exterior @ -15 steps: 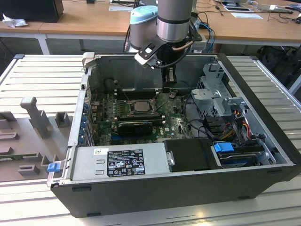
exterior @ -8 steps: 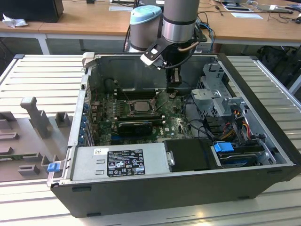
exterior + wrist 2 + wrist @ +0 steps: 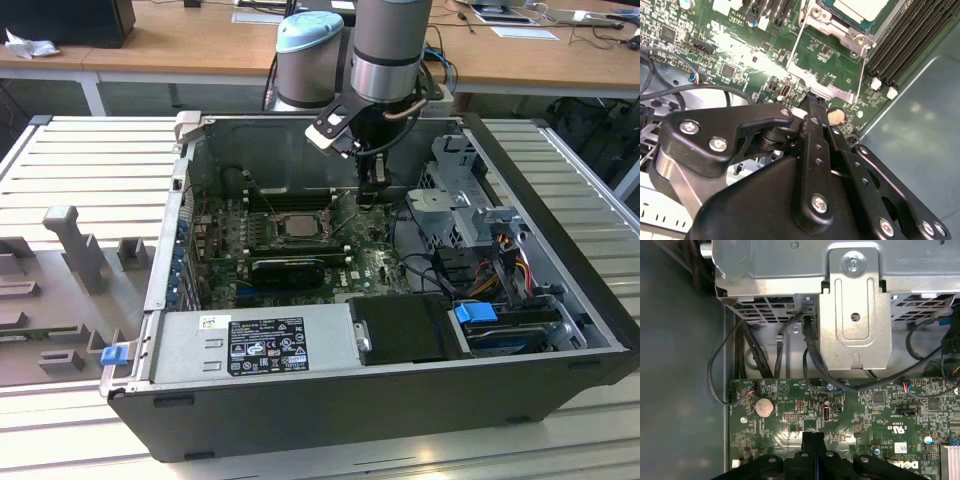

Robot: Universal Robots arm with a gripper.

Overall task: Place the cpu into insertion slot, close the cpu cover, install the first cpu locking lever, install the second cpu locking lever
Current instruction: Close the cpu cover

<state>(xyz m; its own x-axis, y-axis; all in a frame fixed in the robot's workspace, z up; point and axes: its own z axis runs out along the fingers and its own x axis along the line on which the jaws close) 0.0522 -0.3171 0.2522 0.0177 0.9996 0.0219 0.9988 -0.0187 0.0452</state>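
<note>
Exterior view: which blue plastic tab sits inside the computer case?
The blue tab on the exterior view's right, within the case; the other blue tab juts outside its corner at that view's left.

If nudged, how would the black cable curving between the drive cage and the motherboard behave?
The black cable would probably bend aside, not resist: it hangs in a loose curve. It likely swings back, since its ends seem fixed at the drive cage and motherboard. Being slim, it looks light.

Drive cage and cables crowd the hand
</note>
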